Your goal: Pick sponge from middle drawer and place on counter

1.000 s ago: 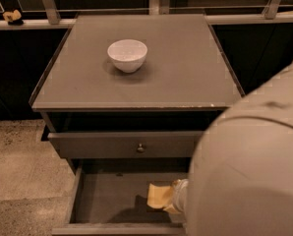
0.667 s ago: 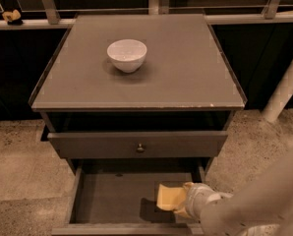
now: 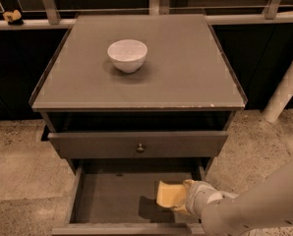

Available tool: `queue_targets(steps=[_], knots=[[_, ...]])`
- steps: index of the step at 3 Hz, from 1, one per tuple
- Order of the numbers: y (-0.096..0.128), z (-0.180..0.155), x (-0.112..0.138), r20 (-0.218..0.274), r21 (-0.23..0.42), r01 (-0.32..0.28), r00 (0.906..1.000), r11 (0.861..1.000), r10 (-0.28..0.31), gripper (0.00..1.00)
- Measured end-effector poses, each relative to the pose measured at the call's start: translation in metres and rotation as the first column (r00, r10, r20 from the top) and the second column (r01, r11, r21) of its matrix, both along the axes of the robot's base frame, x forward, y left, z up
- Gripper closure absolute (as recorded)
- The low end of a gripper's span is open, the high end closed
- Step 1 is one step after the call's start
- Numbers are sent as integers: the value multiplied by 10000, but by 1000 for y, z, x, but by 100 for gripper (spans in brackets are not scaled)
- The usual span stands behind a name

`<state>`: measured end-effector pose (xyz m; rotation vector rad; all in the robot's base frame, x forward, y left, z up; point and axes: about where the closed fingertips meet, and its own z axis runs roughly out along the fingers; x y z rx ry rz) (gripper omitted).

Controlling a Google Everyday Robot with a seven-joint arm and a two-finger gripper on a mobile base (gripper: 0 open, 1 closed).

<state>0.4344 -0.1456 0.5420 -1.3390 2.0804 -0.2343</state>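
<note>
The pale-yellow sponge [image 3: 167, 194] hangs tilted just above the gray floor of the open middle drawer [image 3: 112, 195], at its right side, and casts a dark shadow to its lower left. My gripper [image 3: 185, 200] reaches in from the lower right and is shut on the sponge's right edge. My pale arm fills the bottom right corner. The counter [image 3: 195, 73] is the flat gray cabinet top above the drawers.
A white bowl [image 3: 128, 55] stands on the counter, left of centre. The drawer above, with a round metal knob [image 3: 140, 148], is nearly closed and overhangs the open one. A white post [image 3: 284, 87] stands at the right. A tan lump [image 3: 12, 16] lies on the back ledge.
My arm has dropped lower and to the right, uncovering the counter's right side and the post. The sponge has shifted slightly right and stays in the gripper above the drawer floor.
</note>
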Motion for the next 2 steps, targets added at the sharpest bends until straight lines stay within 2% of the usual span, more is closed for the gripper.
queue_targets(steps=[1,2], knots=[[-8,10,-3,143,-244,-7,9999,9997,10,100],[-29,36,-11,647,-356,327,9974,9988,-304,100]])
